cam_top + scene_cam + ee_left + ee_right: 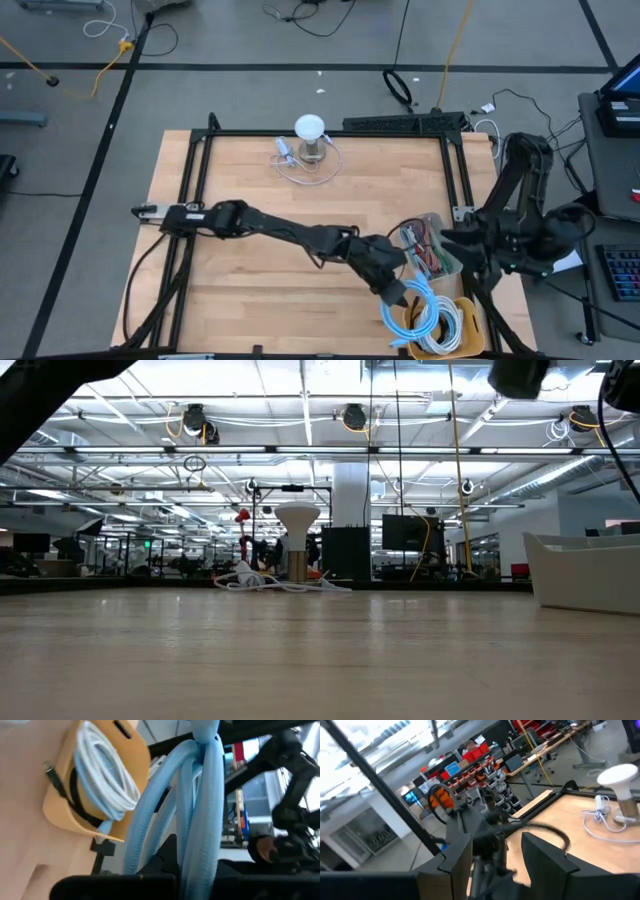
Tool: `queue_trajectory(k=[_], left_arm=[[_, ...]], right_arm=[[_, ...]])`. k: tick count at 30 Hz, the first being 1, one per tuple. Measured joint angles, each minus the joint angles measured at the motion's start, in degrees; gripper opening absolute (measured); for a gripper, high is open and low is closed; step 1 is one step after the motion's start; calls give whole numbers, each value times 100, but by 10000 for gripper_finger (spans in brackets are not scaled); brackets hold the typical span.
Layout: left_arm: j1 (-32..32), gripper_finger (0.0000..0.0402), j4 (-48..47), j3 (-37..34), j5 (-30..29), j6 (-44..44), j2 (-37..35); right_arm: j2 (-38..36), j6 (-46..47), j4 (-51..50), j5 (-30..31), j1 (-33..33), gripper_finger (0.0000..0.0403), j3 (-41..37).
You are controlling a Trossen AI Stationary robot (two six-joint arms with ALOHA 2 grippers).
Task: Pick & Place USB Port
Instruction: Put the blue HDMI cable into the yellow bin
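The left gripper [398,295] is squeezing a floppy light blue cable [200,805] just above the yellow bin [472,338]. It looks light and bendy, best held at its bunched loops. The right gripper [495,850] waits apart, fingers spread.

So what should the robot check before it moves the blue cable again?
1. Left gripper has the light blue cable: ok, the bundle hangs from it.
2. Cable lifted free of the yellow bin: cannot tell, loops in the high view hang over the bin.
3. White cable stays in the yellow bin: ok, coiled inside it.
4. Right gripper out of the way: cannot tell, it sits by the table's right edge near the clear bin, close to the left arm.
5. Path to the lamp-shaped stand at the far side: ok, bare wood between.
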Motion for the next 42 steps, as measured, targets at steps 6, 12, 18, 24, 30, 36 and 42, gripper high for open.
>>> queue_trajectory(k=[6,12,18,24,30,36,42], left_arm=[[-76,0,225,39,-844,-233,93],[-138,0,174,46,-1485,-154,-126],[-199,0,-491,44,-1992,224,-539],[-194,0,-830,46,-2196,397,-732],[-166,0,-807,40,-2281,374,-741],[3,0,-670,40,-2285,369,-741],[187,0,-521,40,-2154,331,-741]], right_arm=[[9,-73,0,-1,341,162,-3],[15,1099,2,0,711,162,-430],[3,2561,67,1,855,162,-1280],[4,3562,83,-4,882,162,-1780],[15,3703,7,-368,829,162,-1788],[175,4358,-455,-1003,550,162,-1790],[419,5495,-1130,-1918,49,158,-1790]])
